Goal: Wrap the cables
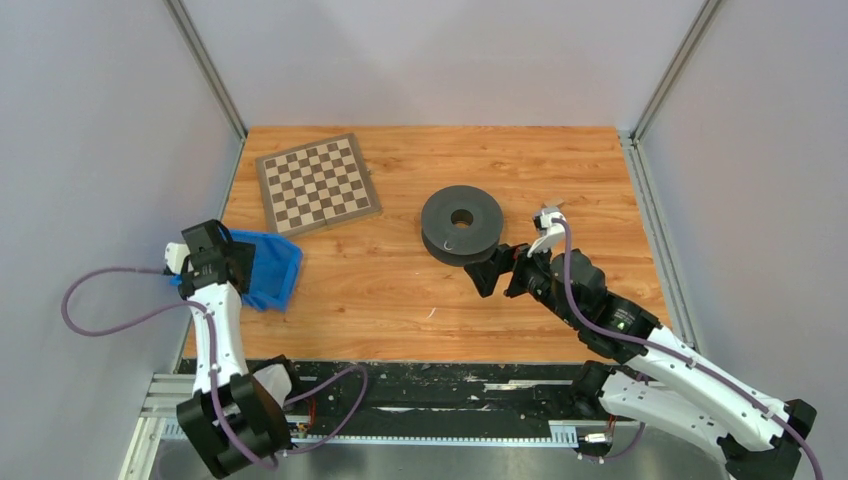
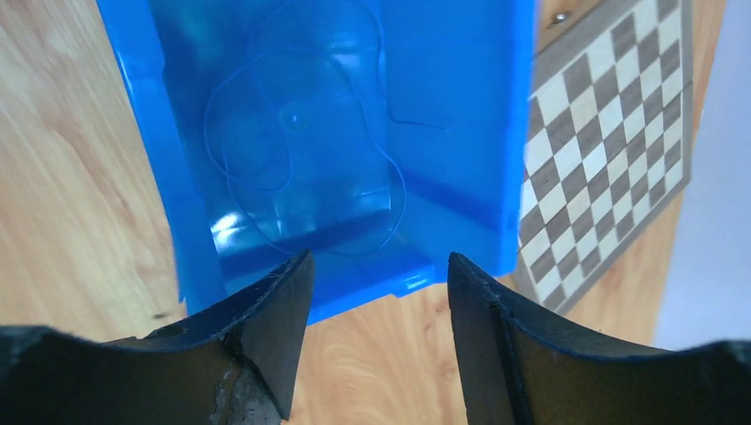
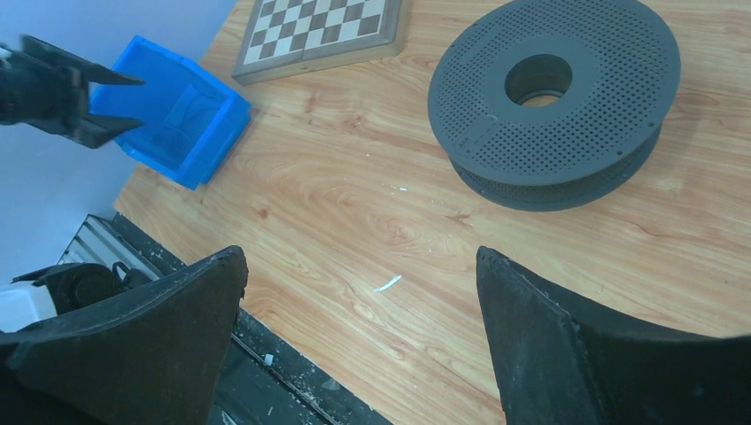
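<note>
Pincers gape empty: left pincer (image 2: 381, 266) above seemingly coiled cables (image 2: 301, 150) in bin (image 2: 478, 133), right pincer (image 3: 363, 257) near spool (image 3: 567, 133).

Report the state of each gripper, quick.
Left gripper: open, empty, facing the blue bin that holds the cables.
Right gripper: open, empty, short of the grey spool.

I see the spool (image 3: 567, 142) in dark grey, its face peppered with a grid of small holes, on a table (image 1: 400, 290) of orange-brown wood grain. Left of the spool the chessboard (image 1: 317, 184) shows brown and cream checks in a grey-brown frame. Further left of the spool the bright blue bin (image 2: 478, 106) holds a thin blue wire (image 2: 403, 190) nearly matching it.
</note>
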